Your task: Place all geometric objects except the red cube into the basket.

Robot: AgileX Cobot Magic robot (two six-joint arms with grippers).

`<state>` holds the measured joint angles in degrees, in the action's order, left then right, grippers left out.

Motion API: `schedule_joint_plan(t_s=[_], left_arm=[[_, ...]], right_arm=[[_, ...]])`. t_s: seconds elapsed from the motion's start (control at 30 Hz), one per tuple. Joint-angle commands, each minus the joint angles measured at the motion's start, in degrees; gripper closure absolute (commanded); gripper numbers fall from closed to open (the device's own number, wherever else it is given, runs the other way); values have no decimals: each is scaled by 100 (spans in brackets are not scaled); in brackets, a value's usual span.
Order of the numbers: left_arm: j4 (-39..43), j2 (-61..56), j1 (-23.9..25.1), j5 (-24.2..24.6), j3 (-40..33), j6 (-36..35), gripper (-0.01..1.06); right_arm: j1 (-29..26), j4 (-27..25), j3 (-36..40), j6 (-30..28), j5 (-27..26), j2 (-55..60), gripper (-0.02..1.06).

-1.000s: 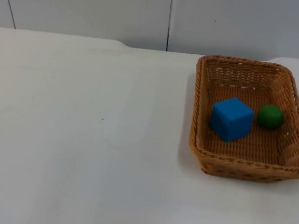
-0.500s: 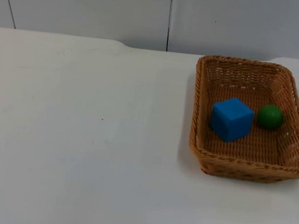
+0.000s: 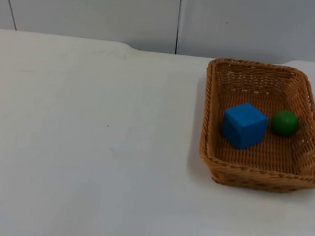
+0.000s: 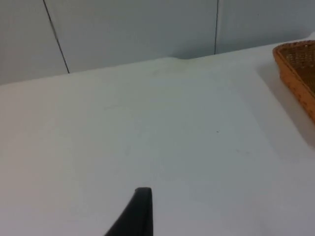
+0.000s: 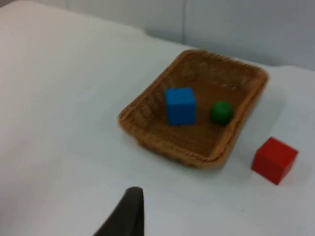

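A brown woven basket [image 3: 209, 101] stands on the right side of the white table. Inside it lie a blue cube [image 3: 244, 125] and a green ball [image 3: 284, 123], side by side and a little apart. The right wrist view takes in the basket [image 5: 142, 129] with the blue cube [image 5: 180, 105] and the green ball [image 5: 221, 112], and a red cube [image 5: 274, 160] on the table just outside the basket's rim. My right gripper [image 5: 129, 212] hangs well back from the basket, above bare table. My left gripper [image 4: 141, 211] waits over the table far from the basket [image 4: 298, 69].
The grey partition wall [image 3: 179, 16] closes the table at the back. The white table top [image 3: 87, 144] stretches wide to the left of the basket.
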<state>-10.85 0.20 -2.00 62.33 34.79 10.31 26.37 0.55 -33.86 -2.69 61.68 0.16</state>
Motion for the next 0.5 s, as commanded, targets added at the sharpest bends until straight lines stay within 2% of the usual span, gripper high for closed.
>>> schedule_joint_plan(t_s=[0.0,0.2,0.33,0.47], left_arm=[[136,-20,8,34,-33,-115,3],[572,-20,8,43,-258,-604,3],[627,-20,8,-26,-640,-746,3],[660,-20,8,-70,-646,-781,3]], right_arm=[[30,-223,107,-229,-12,-16,-1],[30,-223,364,-229,-37,-16,-1],[18,-223,364,-229,-40,-16,-1],[18,-197,408,-229,-8,-16,-1]])
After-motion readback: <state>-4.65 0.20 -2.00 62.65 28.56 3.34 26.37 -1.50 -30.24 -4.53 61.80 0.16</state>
